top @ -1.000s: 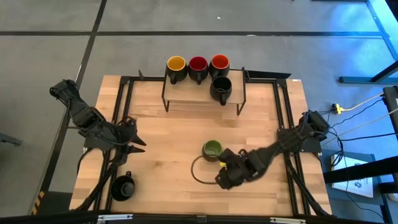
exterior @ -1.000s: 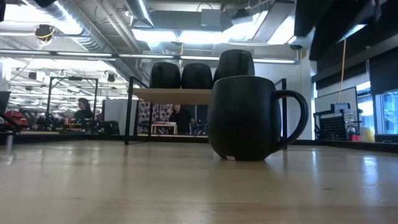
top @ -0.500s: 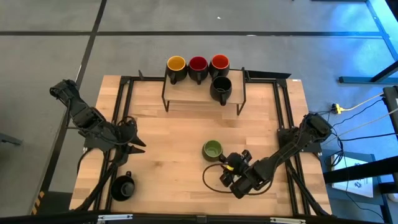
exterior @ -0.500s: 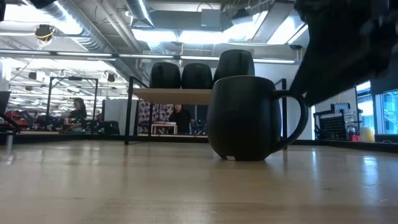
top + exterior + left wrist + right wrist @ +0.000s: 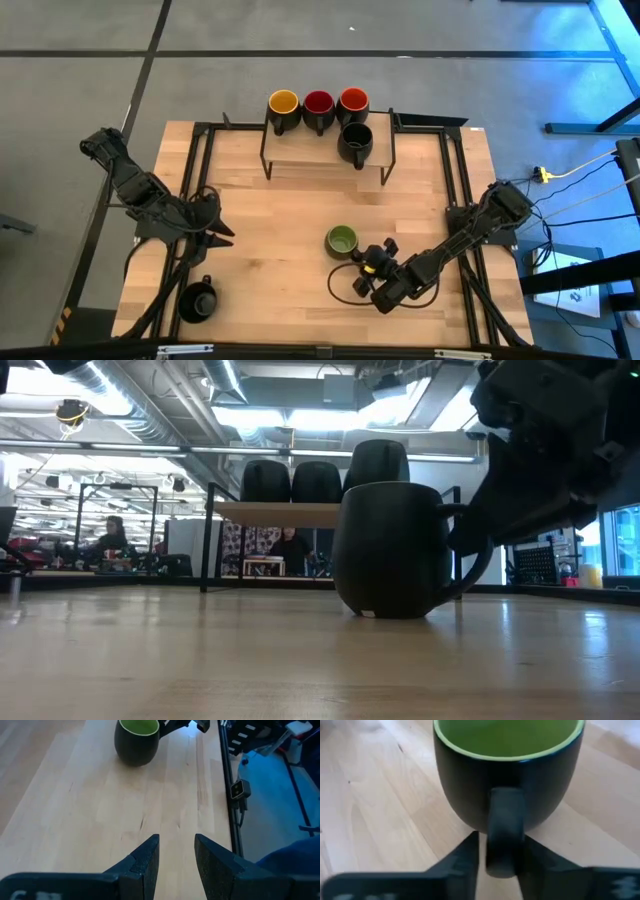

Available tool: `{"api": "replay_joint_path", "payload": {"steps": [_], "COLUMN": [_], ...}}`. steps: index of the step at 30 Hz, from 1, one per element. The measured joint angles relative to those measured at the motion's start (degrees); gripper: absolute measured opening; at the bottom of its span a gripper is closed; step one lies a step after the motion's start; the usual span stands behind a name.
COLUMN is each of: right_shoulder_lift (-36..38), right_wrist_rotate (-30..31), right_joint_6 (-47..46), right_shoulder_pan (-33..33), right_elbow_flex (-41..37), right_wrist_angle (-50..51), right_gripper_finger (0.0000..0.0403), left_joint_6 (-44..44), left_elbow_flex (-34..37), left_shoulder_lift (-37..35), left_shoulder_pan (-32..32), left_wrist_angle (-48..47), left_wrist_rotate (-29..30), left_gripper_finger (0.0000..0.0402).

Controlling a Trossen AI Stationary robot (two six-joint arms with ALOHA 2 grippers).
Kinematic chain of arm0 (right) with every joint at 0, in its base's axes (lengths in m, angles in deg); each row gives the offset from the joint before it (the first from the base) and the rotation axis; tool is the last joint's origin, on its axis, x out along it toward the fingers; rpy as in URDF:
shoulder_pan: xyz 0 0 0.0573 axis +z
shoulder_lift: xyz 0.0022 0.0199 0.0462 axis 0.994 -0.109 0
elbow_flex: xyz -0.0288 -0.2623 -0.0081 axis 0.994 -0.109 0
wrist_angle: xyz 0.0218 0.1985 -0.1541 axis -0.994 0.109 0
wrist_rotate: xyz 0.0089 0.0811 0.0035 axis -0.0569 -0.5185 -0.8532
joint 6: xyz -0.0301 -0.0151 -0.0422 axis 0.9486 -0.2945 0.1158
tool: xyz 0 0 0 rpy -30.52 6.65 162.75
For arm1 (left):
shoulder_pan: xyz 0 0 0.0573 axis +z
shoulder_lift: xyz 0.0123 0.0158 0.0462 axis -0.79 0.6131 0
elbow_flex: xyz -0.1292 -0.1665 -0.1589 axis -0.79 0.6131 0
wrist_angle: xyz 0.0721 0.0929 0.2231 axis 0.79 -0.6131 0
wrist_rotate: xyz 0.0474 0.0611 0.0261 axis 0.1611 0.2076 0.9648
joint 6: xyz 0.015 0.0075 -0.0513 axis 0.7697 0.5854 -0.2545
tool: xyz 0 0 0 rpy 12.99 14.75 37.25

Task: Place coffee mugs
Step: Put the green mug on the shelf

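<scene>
Handle of upright green mug [image 5: 342, 240] points toward right gripper [image 5: 366, 262].

Dark jointed arms [image 5: 140, 190] trailing looped black cables [image 5: 335, 285].

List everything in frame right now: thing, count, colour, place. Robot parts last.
Wooden shelf: 1, light wood top on a black frame, far edge of the table.
Mugs on the shelf: 4, black outside; yellow, red and orange-red insides in a row at the back, a black-inside one in front of the orange-red.
Green-inside mug: 1, black outside, table centre-right, upright, handle toward the right gripper.
Black-inside mug: 1, near-left corner of the table.
Table: 1, light wood with black rails.
Left gripper: left side of the table, jaws open, holding nothing.
Right gripper: at the green mug, jaws either side of its handle.
</scene>
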Motion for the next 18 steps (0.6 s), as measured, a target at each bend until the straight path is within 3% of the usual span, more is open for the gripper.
{"api": "replay_joint_path", "payload": {"steps": [3, 11, 18], "right_shoulder_lift": [0.0, -0.05, -0.06], "right_wrist_rotate": [0.26, -1.17, -0.88], "right_joint_6": [1.81, 4.64, 5.82], "right_shoulder_pan": [0.06, -1.24, -2.96], "right_elbow_flex": [0.0, 1.9, 9.77], "right_wrist_angle": [-0.27, -0.79, 2.65], "right_gripper_finger": [0.0044, 0.0044, 0.0044], "left_joint_6": [0.02, 0.0, -1.54], "left_elbow_flex": [0.0, 0.0, -1.15], "left_shoulder_lift": [0.0, -0.13, -2.86], "left_shoulder_pan": [0.0, 0.0, 0.0], "left_wrist_angle": [-0.02, -0.04, -0.27], "left_wrist_rotate": [0.5, 0.24, -5.53], "left_gripper_finger": [0.0119, 0.0119, 0.0119]}}
